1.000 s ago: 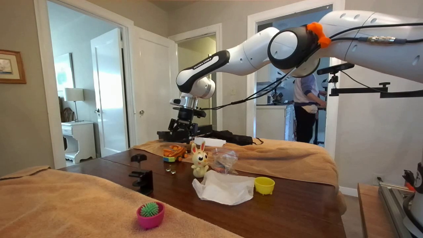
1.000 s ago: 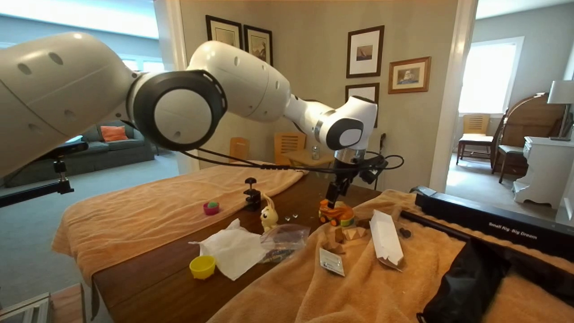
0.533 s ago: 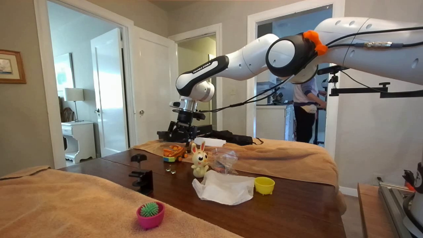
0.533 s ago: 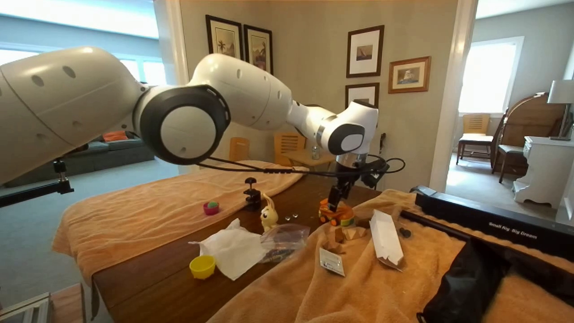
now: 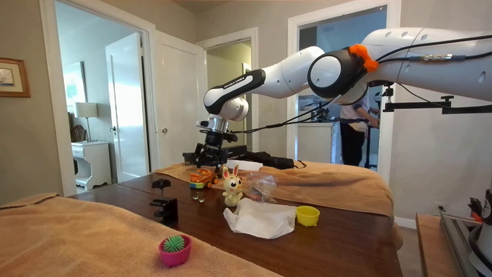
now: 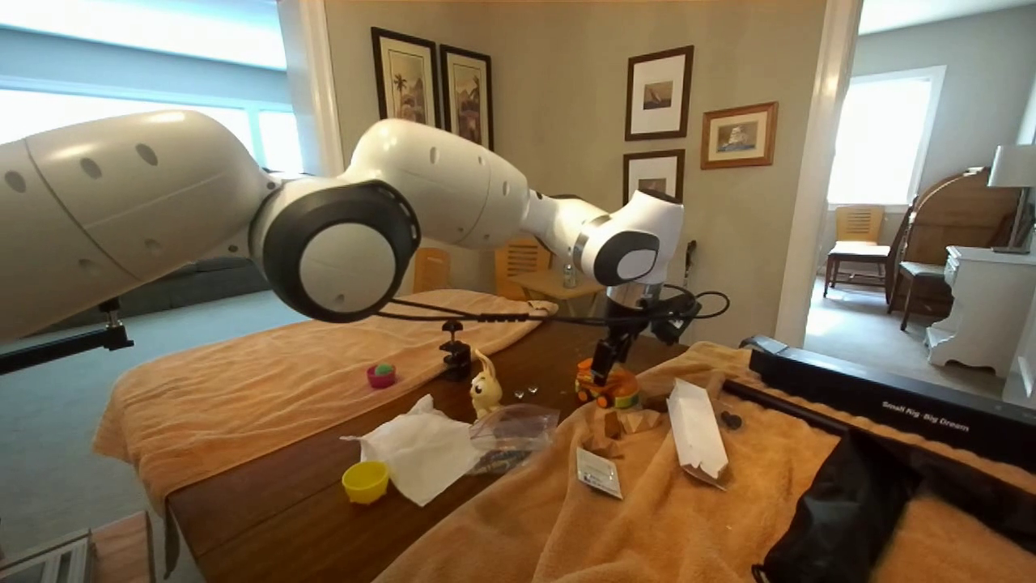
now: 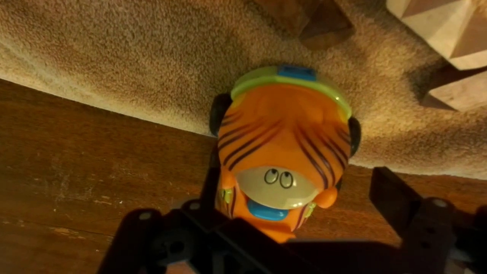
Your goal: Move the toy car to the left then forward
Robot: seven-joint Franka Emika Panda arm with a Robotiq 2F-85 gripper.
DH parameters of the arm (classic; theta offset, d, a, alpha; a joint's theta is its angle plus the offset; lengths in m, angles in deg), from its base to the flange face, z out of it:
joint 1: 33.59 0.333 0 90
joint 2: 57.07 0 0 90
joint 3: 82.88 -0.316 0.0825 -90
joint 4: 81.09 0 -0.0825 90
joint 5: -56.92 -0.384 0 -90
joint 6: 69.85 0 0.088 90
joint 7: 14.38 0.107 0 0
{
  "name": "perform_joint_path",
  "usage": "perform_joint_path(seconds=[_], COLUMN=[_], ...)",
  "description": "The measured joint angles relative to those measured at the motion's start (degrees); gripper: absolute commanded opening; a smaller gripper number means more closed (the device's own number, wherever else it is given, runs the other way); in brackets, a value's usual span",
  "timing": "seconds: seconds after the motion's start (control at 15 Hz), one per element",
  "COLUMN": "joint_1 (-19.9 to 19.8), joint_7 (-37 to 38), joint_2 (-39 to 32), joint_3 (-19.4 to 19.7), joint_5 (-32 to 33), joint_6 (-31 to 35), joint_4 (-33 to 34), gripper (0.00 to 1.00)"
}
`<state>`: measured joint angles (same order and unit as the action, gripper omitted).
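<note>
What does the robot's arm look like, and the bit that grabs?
The arm is glossy white and rounded, with a black-ringed elbow, FRANKA EMIKA lettering, a silvery wrist, an orange piece and black cables. Its jaws are black and angular.

"How much of the toy car point(image 7: 285, 129) shows in the wrist view?"

"Not all. The end past its painted eyes is hidden behind the claw point(image 7: 296, 169), itself cut off by the bottom edge."

"Is the finger point(image 7: 210, 194) on the left touching it?"

"Can't tell; too dark and blurred there."

"That faceted block point(image 7: 433, 30) at the far right?"

"Cut off by the top and right edges."

"The person point(image 5: 352, 144) at the far right, in an exterior view?"

"Head hidden behind the arm point(image 5: 282, 75), which runs off the edge in both exterior views."

"The clear plastic bag point(image 6: 518, 425)?"

"Contents too blurred to name; print on the white packet point(image 6: 598, 473) too small to read."
</note>
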<state>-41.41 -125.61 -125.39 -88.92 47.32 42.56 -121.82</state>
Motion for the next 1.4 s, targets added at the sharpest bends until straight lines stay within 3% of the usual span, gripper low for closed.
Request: perform_joint_path(seconds=[0.07,0.13,0.2,0.47,0.67,0.93,1.0,1.13,1.4], joint_1=[0.05,0.09,0.13,0.21,0.21,0.20,0.20,0.20,0.37], joint_7=[0.00,0.00,0.00,0.00,0.00,0.00,0.00,0.00,0.00], joint_2=[-0.35,-0.59,-0.78,-1.40,-1.44,-1.45,-1.45,-1.46,-1.51], joint_3=[0.01,0.03,0.06,0.10,0.19,0.34,0.37,0.51,0.54], joint_5=[0.00,0.00,0.00,0.00,0.00,0.00,0.00,0.00,0.00], joint_6=[-0.48,-0.78,-1.02,-1.75,-2.80,-3.73,-3.78,-4.00,-4.34], joint_4=[0.60,0.95,1.24,2.89,3.86,5.18,5.26,5.41,5.41], gripper=[1.00,0.93,0.74,0.45,0.35,0.04,0.47,0.44,0.71])
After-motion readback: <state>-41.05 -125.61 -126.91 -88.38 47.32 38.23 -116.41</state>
